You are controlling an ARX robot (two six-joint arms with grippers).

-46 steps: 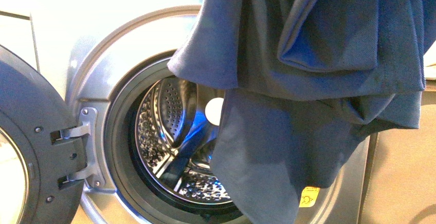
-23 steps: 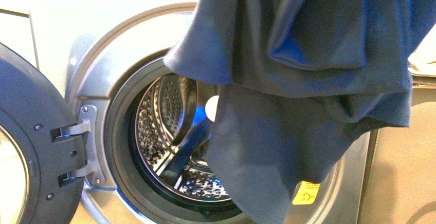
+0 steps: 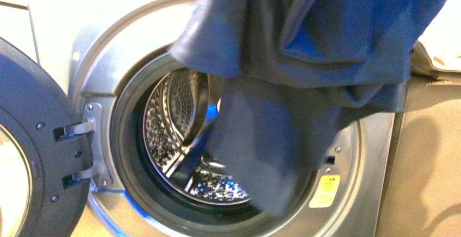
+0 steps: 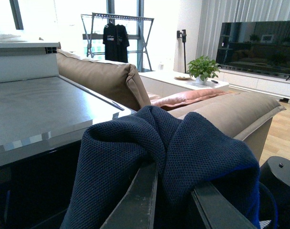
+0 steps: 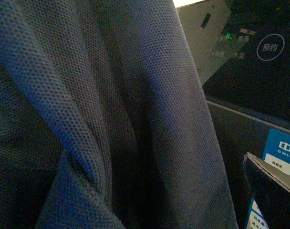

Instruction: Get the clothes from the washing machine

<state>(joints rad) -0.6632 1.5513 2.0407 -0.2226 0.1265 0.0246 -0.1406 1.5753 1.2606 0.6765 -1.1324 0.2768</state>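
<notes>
Navy, nearly black, the clothes (image 3: 304, 57) hang in the front view from the upper right as one long limp garment. Their folds cover the right half of the washing machine (image 3: 108, 47) and its round opening. The lowest corner dangles in front of the opening's lower rim, outside the perforated steel drum (image 3: 174, 133). The dark-rimmed door (image 3: 32, 139) stands swung open at the left on its hinge. A yellow-orange sticker (image 3: 325, 191) shows on the silver front, just beside the cloth's lower edge.

From the left wrist we see the left pincer (image 4: 176, 195) with its two dark fingers (image 4: 135, 200) closed in on a bunch of the knit cloth. The cloth fills the gap between them and spills over both. Behind it lie the machine's grey top and a beige sofa (image 4: 102, 78).

From the right wrist the cloth fills most of the picture, very close. Beyond it are the machine's black control panel (image 5: 259, 52) and a blue-white label (image 5: 283, 150). We cannot tell how the right pincer stands.
</notes>
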